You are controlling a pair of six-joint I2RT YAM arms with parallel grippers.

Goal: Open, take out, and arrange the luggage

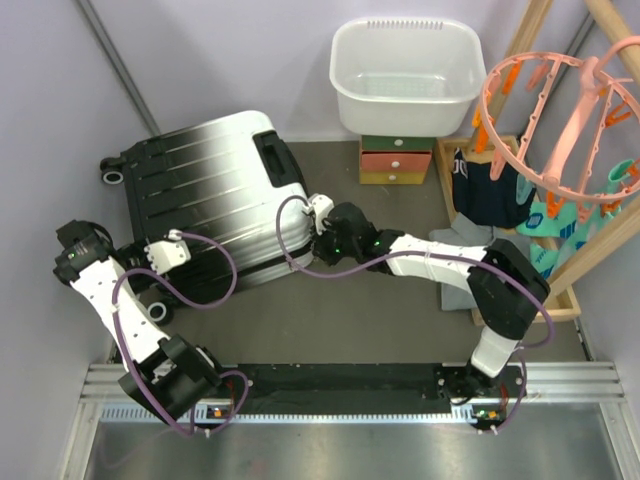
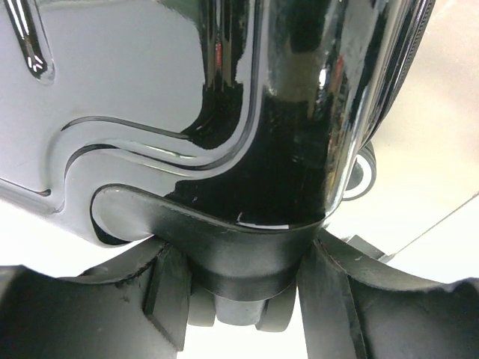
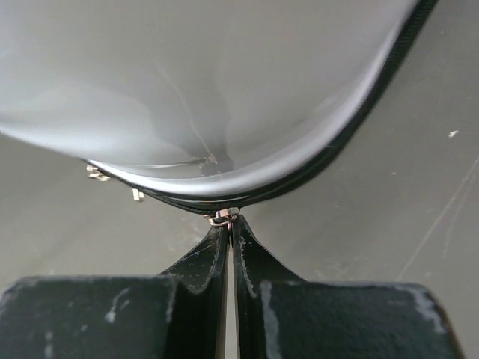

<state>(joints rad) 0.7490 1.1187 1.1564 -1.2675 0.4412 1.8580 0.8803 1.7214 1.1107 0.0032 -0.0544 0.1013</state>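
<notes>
Zip pull [image 3: 222, 218] sits pinched in shut right gripper [image 3: 229, 228] as left gripper [image 2: 239, 262] clamps luggage [image 1: 215, 190] wheel [image 2: 241, 313]; tow steadily along seam.

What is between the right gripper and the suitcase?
A tiny metal zipper pull on the suitcase, pinched by the right gripper; the right wrist view shows it.
</notes>
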